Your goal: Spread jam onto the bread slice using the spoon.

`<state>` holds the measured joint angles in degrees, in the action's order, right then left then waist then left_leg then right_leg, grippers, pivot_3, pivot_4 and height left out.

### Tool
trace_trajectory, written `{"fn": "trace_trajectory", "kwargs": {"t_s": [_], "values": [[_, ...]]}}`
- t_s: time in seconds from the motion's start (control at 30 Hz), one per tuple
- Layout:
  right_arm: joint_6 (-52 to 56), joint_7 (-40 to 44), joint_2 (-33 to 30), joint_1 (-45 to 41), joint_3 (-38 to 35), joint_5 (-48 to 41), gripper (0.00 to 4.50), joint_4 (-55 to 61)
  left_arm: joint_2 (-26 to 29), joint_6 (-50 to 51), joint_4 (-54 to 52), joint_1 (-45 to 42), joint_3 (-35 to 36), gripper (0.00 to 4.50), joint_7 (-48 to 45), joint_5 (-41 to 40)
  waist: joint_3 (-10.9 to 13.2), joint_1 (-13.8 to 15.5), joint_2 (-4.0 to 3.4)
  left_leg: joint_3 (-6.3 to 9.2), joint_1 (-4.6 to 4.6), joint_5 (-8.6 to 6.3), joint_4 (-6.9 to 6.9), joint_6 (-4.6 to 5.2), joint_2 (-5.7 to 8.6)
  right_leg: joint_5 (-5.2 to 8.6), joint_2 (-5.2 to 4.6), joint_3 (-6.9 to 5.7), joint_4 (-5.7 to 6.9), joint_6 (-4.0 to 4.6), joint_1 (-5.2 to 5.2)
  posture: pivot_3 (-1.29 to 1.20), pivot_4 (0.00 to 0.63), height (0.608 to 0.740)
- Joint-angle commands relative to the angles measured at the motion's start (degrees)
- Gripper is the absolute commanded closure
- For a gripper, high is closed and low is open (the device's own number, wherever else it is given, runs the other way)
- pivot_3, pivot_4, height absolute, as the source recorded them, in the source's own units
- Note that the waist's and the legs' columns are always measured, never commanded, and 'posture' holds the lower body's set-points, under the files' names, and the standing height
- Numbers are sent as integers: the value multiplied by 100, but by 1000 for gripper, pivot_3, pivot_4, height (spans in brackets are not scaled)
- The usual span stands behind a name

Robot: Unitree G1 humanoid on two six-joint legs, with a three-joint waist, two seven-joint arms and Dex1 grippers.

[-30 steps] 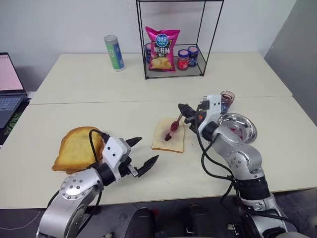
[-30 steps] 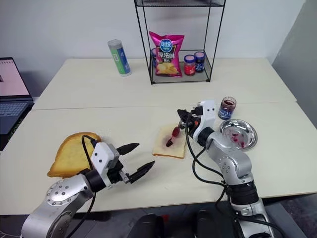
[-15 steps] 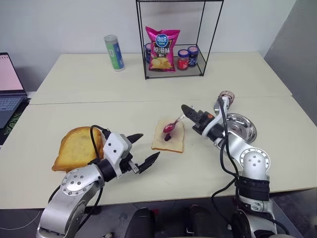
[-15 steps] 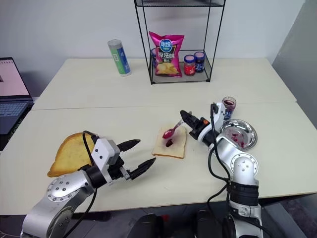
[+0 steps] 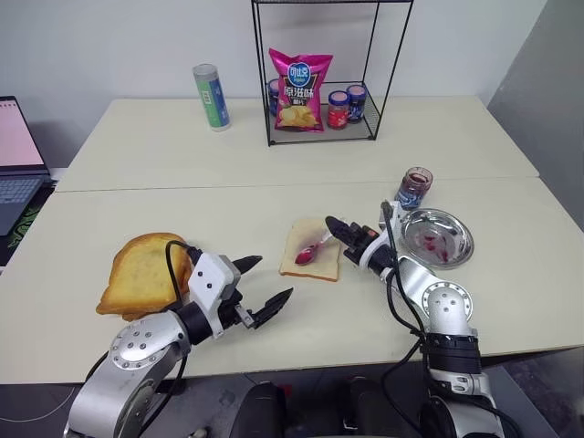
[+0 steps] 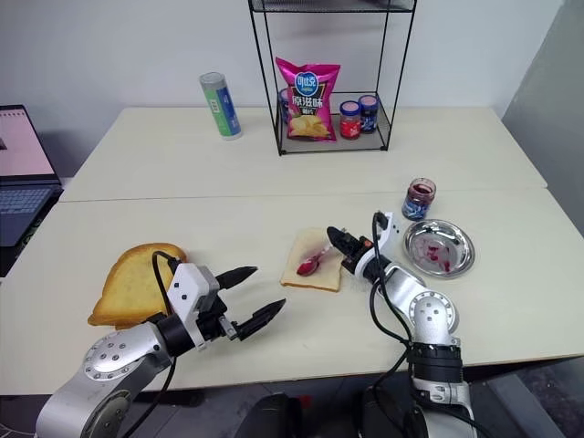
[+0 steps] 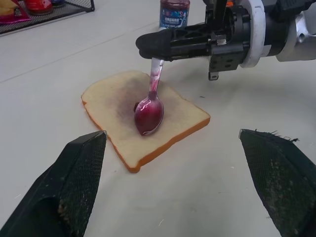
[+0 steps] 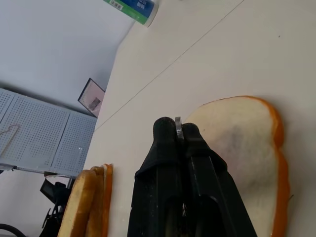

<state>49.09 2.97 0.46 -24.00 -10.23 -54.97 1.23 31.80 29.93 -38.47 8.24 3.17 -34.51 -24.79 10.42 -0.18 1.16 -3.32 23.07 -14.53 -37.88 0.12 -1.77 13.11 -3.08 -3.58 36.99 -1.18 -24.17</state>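
Note:
The bread slice point(image 5: 319, 266) lies flat on the table's middle, pale with a tan crust and a faint purple smear point(image 7: 121, 96). My right gripper point(image 5: 336, 226) reaches over the slice's right edge, low and nearly level. It is shut on the handle of the small silver spoon point(image 7: 148, 114). The spoon's bowl, coated in red jam point(image 5: 303, 257), rests on the slice's middle. My left gripper point(image 5: 265, 281) hovers open and empty to the left of the slice, nearer the table's front, pointing toward it.
A stack of toasted slices point(image 5: 141, 272) sits at the left. An open jam jar point(image 5: 415, 185) and a metal dish point(image 5: 456, 246) smeared with jam are right of the bread. A wire rack point(image 5: 376, 114) with a chips bag and jars, a can point(image 5: 210, 96) and a laptop point(image 5: 14, 164) stand further off.
My right gripper has sunk and rolled, bringing the spoon's bowl down from a raised tilt onto the slice. The left gripper has stayed put, open.

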Motion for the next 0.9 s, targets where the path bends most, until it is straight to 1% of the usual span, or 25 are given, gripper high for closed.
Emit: {"fn": "trace_trajectory", "kwargs": {"t_s": [0.03,0.1,0.3,0.6,0.77,0.9], "values": [[-169,294,-134,35,113,277,4467,29,52,-39,-209,-48,74,0,-6,-78,0,0,0,0,0,0,0,0,0,0,0,0,0,0,0,0,150,740],[-275,445,-262,55,202,513,4467,-24,48,-41,-195,-74,55,0,-2,-75,0,0,0,0,-1,0,0,0,0,0,0,0,0,0,0,0,150,740],[-583,655,-408,-176,123,844,4467,-458,36,-52,-141,-185,-14,0,-4,-51,0,9,1,1,-3,0,-1,0,1,0,0,-2,1,0,3,0,150,740],[-1237,922,-541,-1101,-172,1191,4467,-1489,11,-50,-10,-460,-103,0,-28,-56,0,9,0,-1,-2,0,0,0,4,-1,2,0,1,0,3,0,150,740],[-1017,947,-518,-1221,-324,989,4467,-1278,20,-65,49,-531,-89,0,-58,-60,0,14,0,1,-2,0,-2,0,3,-1,1,-1,2,0,4,0,150,740],[-269,879,-510,-1094,-531,328,4467,-565,19,-89,65,-531,-82,0,-73,-52,1,7,0,-1,1,0,1,0,0,-4,1,0,1,5,0,0,150,740]]}}
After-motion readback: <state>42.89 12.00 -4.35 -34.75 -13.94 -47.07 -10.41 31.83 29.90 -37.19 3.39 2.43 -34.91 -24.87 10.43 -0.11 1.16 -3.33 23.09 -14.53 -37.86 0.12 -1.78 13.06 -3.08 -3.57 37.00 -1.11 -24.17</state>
